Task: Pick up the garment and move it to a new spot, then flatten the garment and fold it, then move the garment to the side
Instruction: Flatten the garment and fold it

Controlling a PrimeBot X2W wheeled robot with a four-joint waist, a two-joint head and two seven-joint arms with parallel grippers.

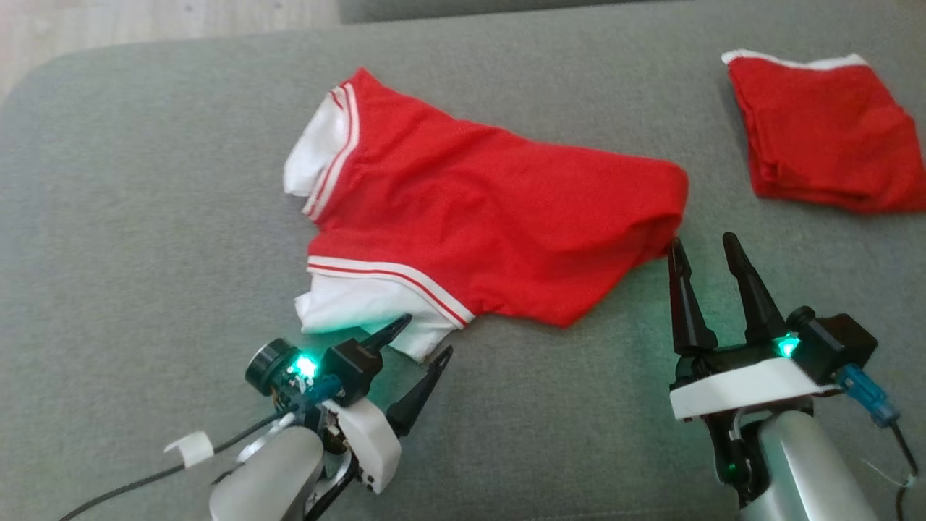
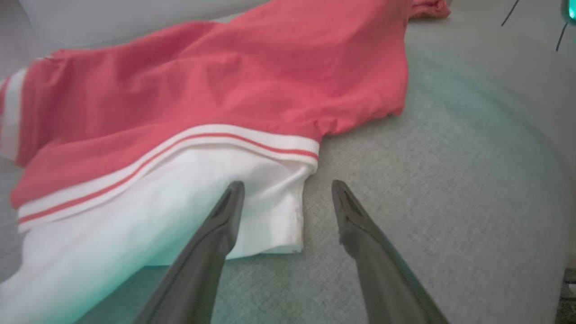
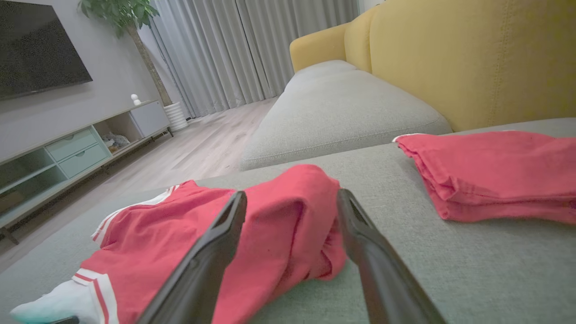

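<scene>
Home living room: wall TV (image 3: 40, 49) over a low media console (image 3: 76, 148), potted plant (image 3: 119, 18), floor-length curtains (image 3: 252, 49), wood floor (image 3: 193, 153) (plus grey-cushioned sofa (image 3: 342, 112), yellow back).

Matt red cloth garment (image 1: 492, 217) on coarse-woven grey fabric cushion (image 1: 145, 217)

A yellow backrest (image 3: 472, 54) stands behind the grey cushion (image 1: 145, 217); curtains (image 3: 225, 49) hang beyond.

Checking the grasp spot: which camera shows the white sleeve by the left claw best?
The left wrist view: the white sleeve lies close up, hem and corner clear, at the open left claw. The head view shows it smaller, partly behind that claw. The right wrist view catches a sliver at its lower-left corner.
</scene>
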